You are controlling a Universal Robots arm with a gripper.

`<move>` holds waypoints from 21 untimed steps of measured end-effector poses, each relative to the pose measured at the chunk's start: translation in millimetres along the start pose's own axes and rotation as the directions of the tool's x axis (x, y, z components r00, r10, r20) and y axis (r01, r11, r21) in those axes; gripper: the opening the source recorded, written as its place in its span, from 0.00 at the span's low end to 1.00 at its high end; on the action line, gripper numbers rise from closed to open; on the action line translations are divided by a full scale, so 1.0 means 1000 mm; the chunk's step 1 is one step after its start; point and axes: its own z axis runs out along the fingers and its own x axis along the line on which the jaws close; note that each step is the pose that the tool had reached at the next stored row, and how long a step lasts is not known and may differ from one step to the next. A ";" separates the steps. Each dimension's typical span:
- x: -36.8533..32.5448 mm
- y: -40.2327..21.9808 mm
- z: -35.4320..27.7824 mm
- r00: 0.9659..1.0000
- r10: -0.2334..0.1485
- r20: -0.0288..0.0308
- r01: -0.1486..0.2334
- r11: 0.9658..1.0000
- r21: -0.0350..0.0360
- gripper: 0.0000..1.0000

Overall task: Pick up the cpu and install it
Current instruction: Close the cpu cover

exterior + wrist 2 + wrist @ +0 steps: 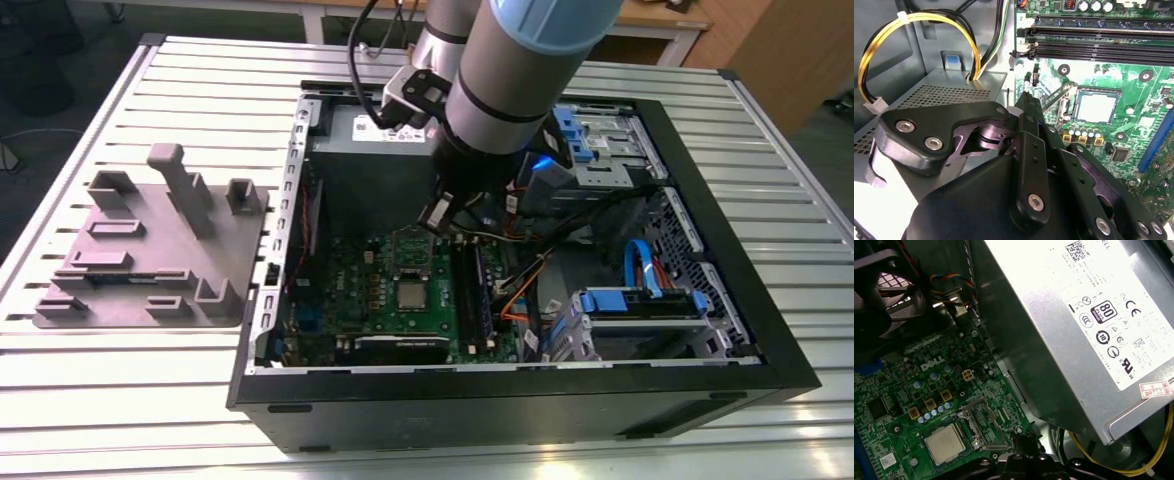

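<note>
Fingers [1027, 107] of my gripper [1026, 96] are pressed together, empty, above the motherboard [358, 300]; cpu [411, 293] lies in its socket, lower centre of the exterior view.

Pale slatted metal table [120, 400], wooden desk [647, 18] behind it

Arm [521, 80], cut off at the exterior view's upper edge, hid part of the power supply [358, 128]. In the second wrist view, the gripper [1026, 97] covered much of the motherboard [1134, 85], which also ran past the frame's edge.
</note>
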 end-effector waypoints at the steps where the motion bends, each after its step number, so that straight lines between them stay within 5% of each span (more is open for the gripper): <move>1: 0.0000 0.0000 0.0000 1.000 -0.001 0.000 0.001 1.000 0.000 0.10; 10: 0.0000 0.0002 -0.0016 1.000 -0.008 -0.003 0.008 1.000 0.000 0.10; 16: 0.0014 -0.0005 -0.0021 1.000 -0.014 -0.024 0.015 1.000 0.010 0.10; 21: 0.0048 -0.0023 -0.0027 1.000 -0.015 -0.026 0.015 1.000 0.011 0.10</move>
